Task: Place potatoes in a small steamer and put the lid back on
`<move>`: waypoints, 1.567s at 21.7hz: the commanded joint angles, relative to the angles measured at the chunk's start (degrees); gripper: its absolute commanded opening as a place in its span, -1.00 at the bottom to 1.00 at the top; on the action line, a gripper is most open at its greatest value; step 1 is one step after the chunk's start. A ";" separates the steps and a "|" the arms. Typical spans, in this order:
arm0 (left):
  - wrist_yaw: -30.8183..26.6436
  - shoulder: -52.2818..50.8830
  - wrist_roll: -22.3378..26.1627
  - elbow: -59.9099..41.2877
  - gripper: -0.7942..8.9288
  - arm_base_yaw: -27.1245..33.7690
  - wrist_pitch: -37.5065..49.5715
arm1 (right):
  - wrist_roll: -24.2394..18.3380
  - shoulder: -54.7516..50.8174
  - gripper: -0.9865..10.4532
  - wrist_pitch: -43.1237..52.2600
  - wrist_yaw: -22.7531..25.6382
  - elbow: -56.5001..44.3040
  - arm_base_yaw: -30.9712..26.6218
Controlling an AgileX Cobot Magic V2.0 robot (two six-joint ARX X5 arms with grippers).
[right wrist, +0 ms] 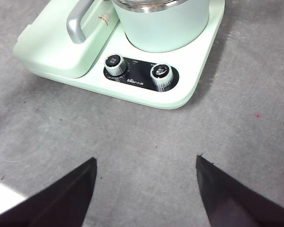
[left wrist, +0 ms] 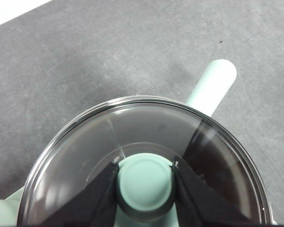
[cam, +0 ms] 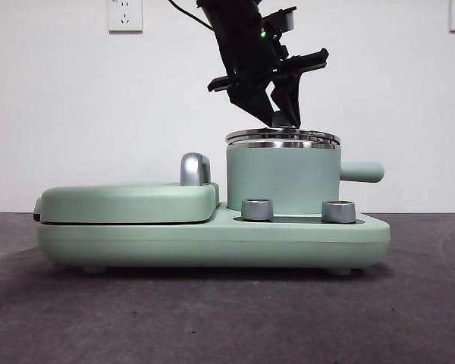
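The small steamer (cam: 282,176) stands on the right of the mint-green base, its stubby handle (cam: 362,172) pointing right. The glass lid (cam: 282,136) lies on its steel rim. My left gripper (cam: 285,114) comes down from above and is shut on the lid's green knob (left wrist: 145,182), one jaw against each side. The lid's glass (left wrist: 132,127) and the pot's handle (left wrist: 212,87) show in the left wrist view. The potato is hidden; the glass shows only dark inside. My right gripper (right wrist: 146,163) is open and empty over the grey table, in front of the appliance and apart from the pot (right wrist: 161,23).
The flat griddle cover (cam: 129,201) with its silver handle (cam: 195,168) fills the left of the base (cam: 212,243). Two steel dials (right wrist: 114,64) (right wrist: 161,73) sit on the base's front. Grey table lies all around. A white wall is behind.
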 commanded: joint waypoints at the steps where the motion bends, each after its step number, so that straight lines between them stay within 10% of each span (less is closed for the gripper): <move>1: 0.20 2.05 -0.46 0.66 -0.80 -0.85 0.85 | 0.59 0.17 -0.24 0.59 0.09 0.24 0.50; 34: -5.60 -1.90 -4.33 -5.53 -0.80 -1.86 8.72 | 0.55 0.20 -0.24 0.81 2.01 0.24 0.50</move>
